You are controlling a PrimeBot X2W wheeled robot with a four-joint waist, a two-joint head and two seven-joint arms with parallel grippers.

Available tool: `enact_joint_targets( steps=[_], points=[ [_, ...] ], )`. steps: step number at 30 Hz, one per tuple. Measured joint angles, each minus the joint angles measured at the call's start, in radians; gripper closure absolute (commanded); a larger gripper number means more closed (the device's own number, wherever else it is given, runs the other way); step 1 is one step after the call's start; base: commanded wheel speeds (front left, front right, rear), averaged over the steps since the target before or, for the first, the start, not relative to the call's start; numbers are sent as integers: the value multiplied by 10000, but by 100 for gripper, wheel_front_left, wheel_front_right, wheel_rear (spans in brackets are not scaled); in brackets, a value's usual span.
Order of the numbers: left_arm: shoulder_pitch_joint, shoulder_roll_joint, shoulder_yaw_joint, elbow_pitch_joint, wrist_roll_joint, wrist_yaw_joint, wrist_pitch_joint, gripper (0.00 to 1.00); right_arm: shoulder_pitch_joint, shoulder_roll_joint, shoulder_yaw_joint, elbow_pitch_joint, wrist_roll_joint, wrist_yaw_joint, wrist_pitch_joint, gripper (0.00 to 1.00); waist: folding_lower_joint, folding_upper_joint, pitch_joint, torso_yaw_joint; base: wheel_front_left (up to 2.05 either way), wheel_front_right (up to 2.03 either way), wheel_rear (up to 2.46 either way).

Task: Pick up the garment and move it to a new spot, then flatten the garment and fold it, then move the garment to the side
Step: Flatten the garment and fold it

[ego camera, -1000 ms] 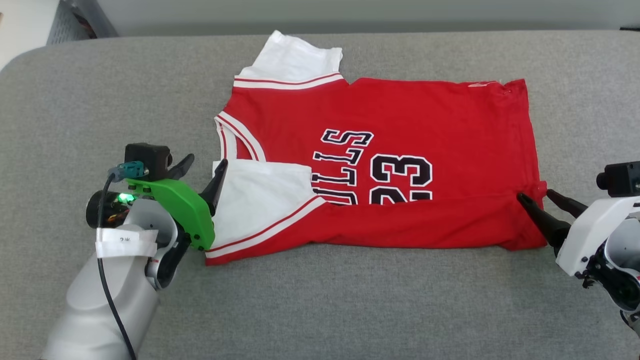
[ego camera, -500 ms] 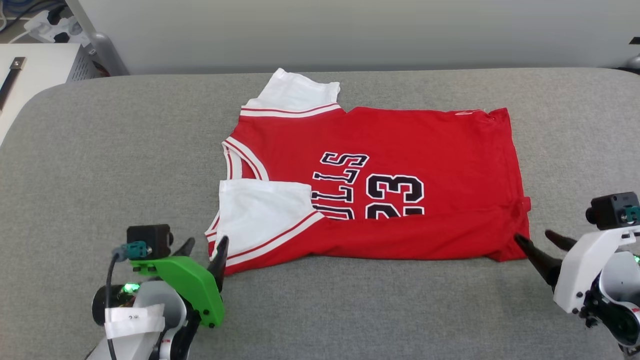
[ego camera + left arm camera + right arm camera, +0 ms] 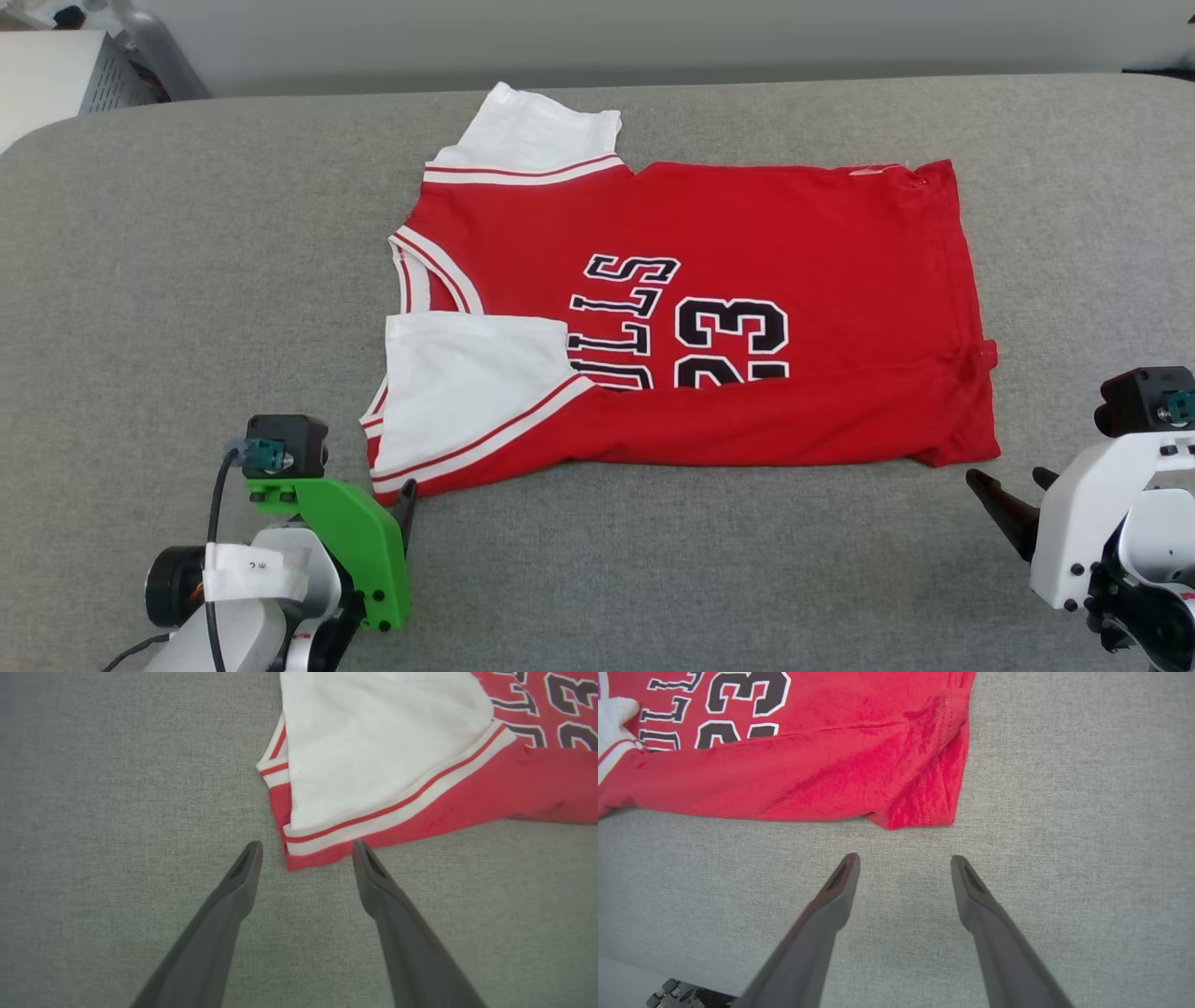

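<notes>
Head view: garment (image 3: 822, 233) (red, partly folded)

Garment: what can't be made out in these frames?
Head view: lower part of the lettering, covered by the garment's folded-up near edge and the white sleeve.
Left wrist view: most of the garment, cut off by the top and right edges.
Right wrist view: the collar end, cut off by the left edge.
</notes>
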Motion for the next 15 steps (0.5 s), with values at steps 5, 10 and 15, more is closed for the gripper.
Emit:
enact_joint_targets(
  steps=[5, 10, 15],
  points=[
    [-60, 52, 29, 207, 52, 36, 146, 0, 4, 255, -121, -571, -240, 0, 385, 0, 0, 0, 376, -99, 0, 0, 0],
    [-289, -29, 117, 585, 54, 82, -67, 0, 4, 301, -144, -773, -309, 0, 472, 0, 0, 0, 662, -194, 0, 0, 0],
    [-518, -69, 81, 920, 54, -21, -121, 0, 5, 303, -100, -807, -309, 0, 468, 0, 0, 0, 826, -246, 0, 0, 0]
  ],
)
